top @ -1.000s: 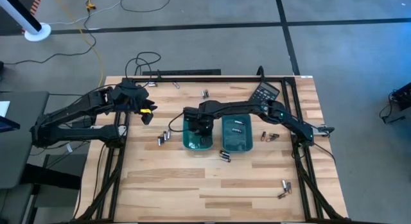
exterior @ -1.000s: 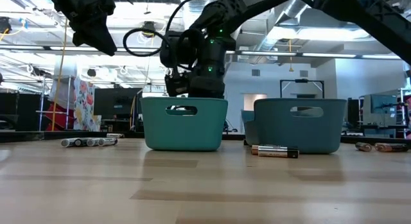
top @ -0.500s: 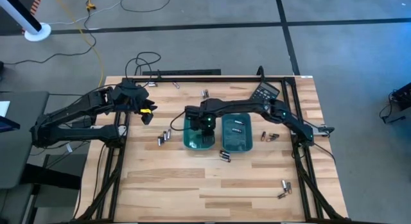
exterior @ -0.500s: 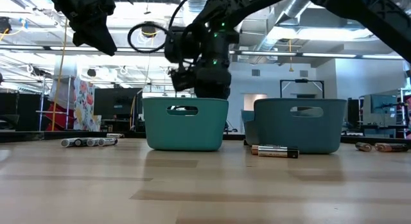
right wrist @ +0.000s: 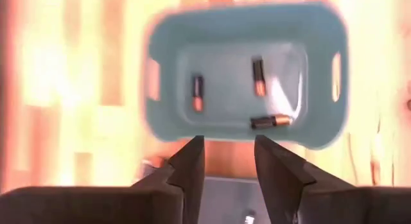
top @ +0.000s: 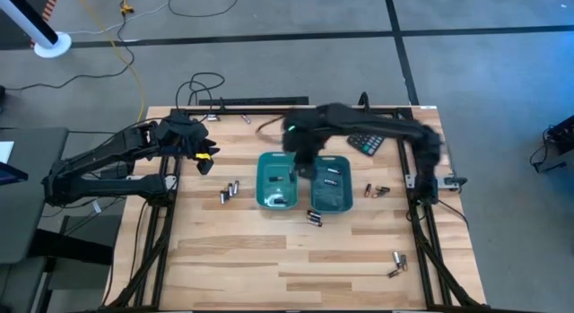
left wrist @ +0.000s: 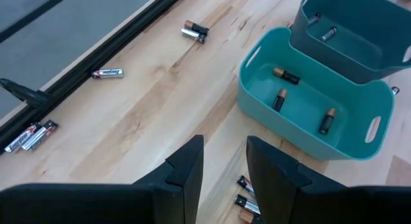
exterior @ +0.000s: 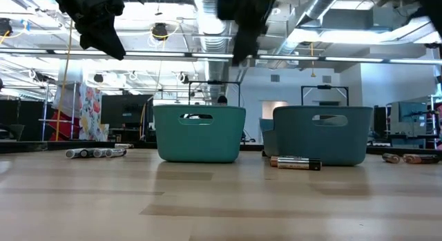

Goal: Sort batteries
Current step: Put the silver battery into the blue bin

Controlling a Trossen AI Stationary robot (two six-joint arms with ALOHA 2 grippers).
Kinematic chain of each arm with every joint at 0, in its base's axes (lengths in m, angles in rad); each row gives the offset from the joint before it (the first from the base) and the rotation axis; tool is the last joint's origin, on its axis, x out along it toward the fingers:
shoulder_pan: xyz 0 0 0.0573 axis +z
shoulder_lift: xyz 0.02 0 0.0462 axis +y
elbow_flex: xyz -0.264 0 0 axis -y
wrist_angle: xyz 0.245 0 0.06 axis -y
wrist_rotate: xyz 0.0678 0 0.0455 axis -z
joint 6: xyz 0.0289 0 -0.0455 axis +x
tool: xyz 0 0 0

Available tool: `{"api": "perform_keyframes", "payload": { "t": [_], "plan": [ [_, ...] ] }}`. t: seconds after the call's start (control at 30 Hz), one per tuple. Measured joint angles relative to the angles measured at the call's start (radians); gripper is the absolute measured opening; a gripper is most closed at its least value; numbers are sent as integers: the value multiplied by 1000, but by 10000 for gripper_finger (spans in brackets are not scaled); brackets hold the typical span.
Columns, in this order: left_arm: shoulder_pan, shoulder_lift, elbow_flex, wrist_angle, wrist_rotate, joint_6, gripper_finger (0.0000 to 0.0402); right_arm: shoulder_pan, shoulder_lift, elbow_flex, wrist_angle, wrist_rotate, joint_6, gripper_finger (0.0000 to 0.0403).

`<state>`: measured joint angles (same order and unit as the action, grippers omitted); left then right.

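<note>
Right gripper (right wrist: 225, 169) is hanging above the lighter teal tray (top: 275, 189), jaws parted with a clear gap and nothing between them. Three batteries (right wrist: 258, 78) are lying loose on that tray's floor, well apart from each other. The darker teal tray (top: 331, 187) is sitting just beside it, touching or nearly so, with at least two batteries inside per the left wrist view. Left gripper (left wrist: 225, 179) is waiting over the bench (top: 269, 259) near its left rear corner, jaws slightly apart and carrying nothing. Loose batteries are lying scattered on the bench: a small cluster (top: 230, 191) left of the lighter tray, three just in front of the two trays, three right of the darker tray, three more (top: 395, 265) near the front right, others along the rear edge. Black calculator (top: 366, 141) is sitting at the rear right, partly under the right arm.
</note>
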<state>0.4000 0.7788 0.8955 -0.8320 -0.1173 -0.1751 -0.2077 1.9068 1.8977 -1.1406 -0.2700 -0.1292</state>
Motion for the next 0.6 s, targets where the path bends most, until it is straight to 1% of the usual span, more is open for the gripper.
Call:
{"api": "perform_keyframes", "payload": {
  "t": [0.07,0.13,0.23,0.37,0.47,0.6],
  "plan": [
    [0,0,0,0,0,-3,114,-18,-112,-105,64,-24,16,147],
    [0,0,0,0,0,-4,114,-38,-236,-250,150,-24,47,144],
    [0,0,0,0,0,-5,114,-67,-429,-490,268,-24,128,141],
    [0,0,0,10,-2,-5,114,-85,-672,-762,354,-20,253,141],
    [0,0,0,41,-14,-37,114,-88,-825,-921,393,-19,357,141],
    [0,21,0,86,-48,-137,114,-87,-1011,-1080,422,-17,479,138]
  ]
}}
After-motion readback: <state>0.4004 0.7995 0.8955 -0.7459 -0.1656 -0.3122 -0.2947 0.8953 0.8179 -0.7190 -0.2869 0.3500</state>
